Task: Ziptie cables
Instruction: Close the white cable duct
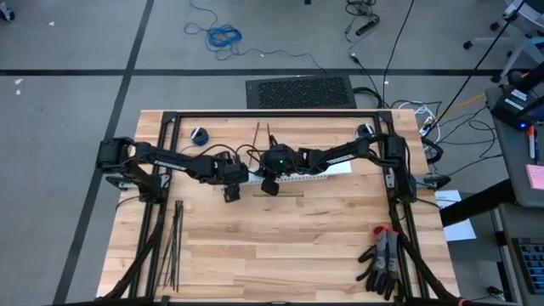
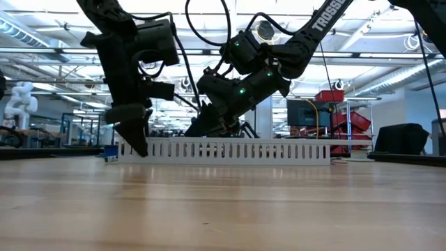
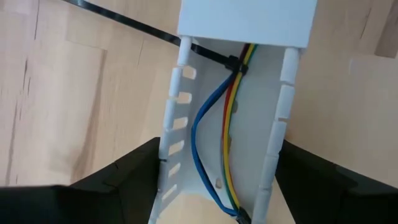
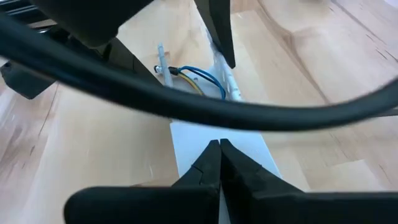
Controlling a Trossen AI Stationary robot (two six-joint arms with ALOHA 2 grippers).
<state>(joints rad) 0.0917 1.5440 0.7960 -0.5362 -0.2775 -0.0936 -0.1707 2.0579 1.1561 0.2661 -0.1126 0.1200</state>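
Cables (image 3: 231, 124) lie inside white channel (image 3: 273, 143), one ziptie (image 3: 233, 64) already cinched. Left gripper (image 3: 221, 186) hovers released astride it (right gripper (image 4: 219, 158) clenched, empty); snug strap without snagging slots.

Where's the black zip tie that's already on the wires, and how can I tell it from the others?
Find the white slotted channel in the middle of the wooden table. Coloured wires lie inside it, and one black zip tie is cinched around them. The other zip ties lie loose near the table's left edge.
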